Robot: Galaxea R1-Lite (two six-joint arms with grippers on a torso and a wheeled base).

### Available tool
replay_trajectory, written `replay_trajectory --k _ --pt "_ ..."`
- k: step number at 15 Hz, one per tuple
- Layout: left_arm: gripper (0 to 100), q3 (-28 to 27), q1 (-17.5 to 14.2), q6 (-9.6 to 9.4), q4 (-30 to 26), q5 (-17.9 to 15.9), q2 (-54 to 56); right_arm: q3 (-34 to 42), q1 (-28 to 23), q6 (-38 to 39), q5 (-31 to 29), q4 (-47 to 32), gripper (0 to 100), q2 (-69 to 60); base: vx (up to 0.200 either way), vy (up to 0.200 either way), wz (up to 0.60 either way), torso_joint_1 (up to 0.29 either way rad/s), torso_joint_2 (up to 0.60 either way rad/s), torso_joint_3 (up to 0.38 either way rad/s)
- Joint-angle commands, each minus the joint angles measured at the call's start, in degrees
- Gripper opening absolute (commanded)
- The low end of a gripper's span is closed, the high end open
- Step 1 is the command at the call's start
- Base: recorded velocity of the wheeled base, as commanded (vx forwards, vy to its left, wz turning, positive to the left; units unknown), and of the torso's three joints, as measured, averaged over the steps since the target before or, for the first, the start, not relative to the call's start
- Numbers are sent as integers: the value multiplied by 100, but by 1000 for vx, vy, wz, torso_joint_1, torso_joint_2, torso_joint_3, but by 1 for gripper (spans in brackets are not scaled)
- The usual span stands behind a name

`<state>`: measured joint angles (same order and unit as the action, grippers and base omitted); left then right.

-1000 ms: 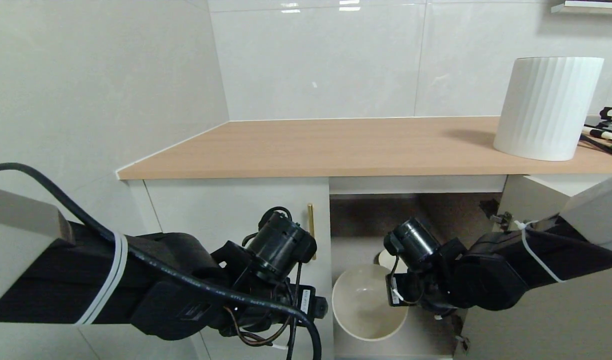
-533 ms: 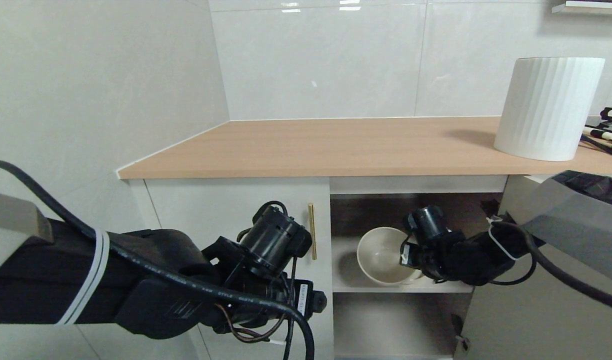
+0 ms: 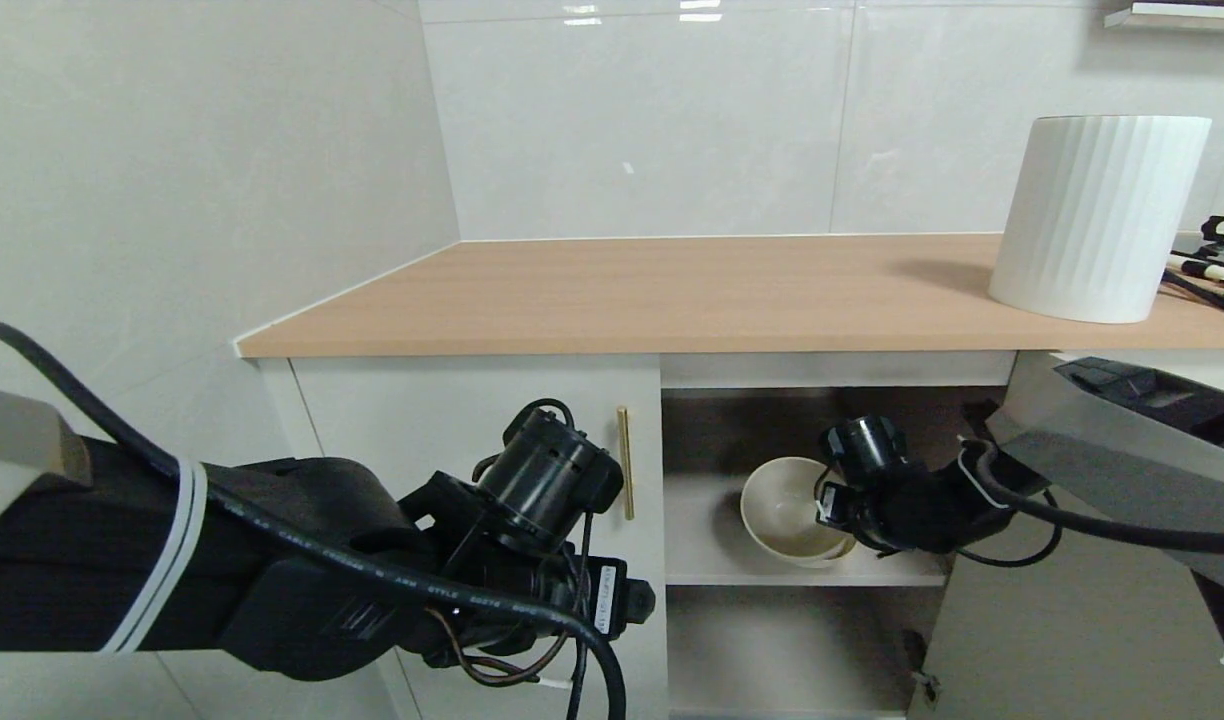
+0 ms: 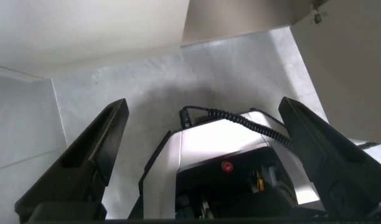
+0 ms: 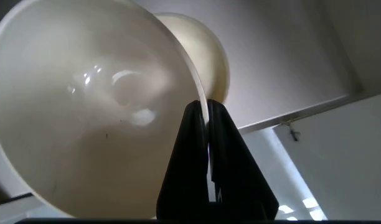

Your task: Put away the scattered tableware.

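Two claws were in shot, though tbh only one was holding anything. Nearest, the left claw (image 4: 203, 109) was held low in front of the closed cabinet door (image 3: 452, 440), jaws spread wide with nothing between them. A bit further in, the right claw (image 5: 206, 115) was clamped on the rim of a cream bowl (image 3: 784, 508), which was held tilted inside the open cabinet, just above the shelf (image 3: 702, 545). A second bowl (image 5: 209, 56) was parked right behind it; whether the two were touching couldn't be told. The held bowl looked like glazed ceramic, so it'd be judged stiff, slick, a bit heavy for a rim pinch, and easily chipped if knocked against its neighbour. The rim was probably the only sensible spot for it to be grabbed. Up top, a wooden counter (image 3: 672, 290) was seen with a white ribbed container (image 3: 1102, 215) and some pens (image 3: 1212, 272), backed by a glossy tiled wall (image 3: 632, 120).
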<state>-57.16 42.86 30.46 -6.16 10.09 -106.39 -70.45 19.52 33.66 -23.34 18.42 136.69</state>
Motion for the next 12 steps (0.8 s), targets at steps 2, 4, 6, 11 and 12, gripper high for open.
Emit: replay_trajectory --k 2,4,6,11,12 --pt "100 3 3 3 0 1 39 -153 -97 0 -30 4 0 209 0 0 0 0 0 0" --pt "100 3 3 3 0 1 39 -206 -132 0 -82 -23 0 217 0 0 0 0 0 0" --pt "100 3 3 3 0 1 39 -268 -132 0 -135 -31 0 279 0 0 0 0 0 0" --pt "100 -6 3 3 0 1 48 -373 -159 0 -214 -31 0 367 0 0 0 0 0 0" --pt "100 -6 3 3 0 1 48 -382 -159 -8 -223 -31 0 367 0 0 0 0 0 0"
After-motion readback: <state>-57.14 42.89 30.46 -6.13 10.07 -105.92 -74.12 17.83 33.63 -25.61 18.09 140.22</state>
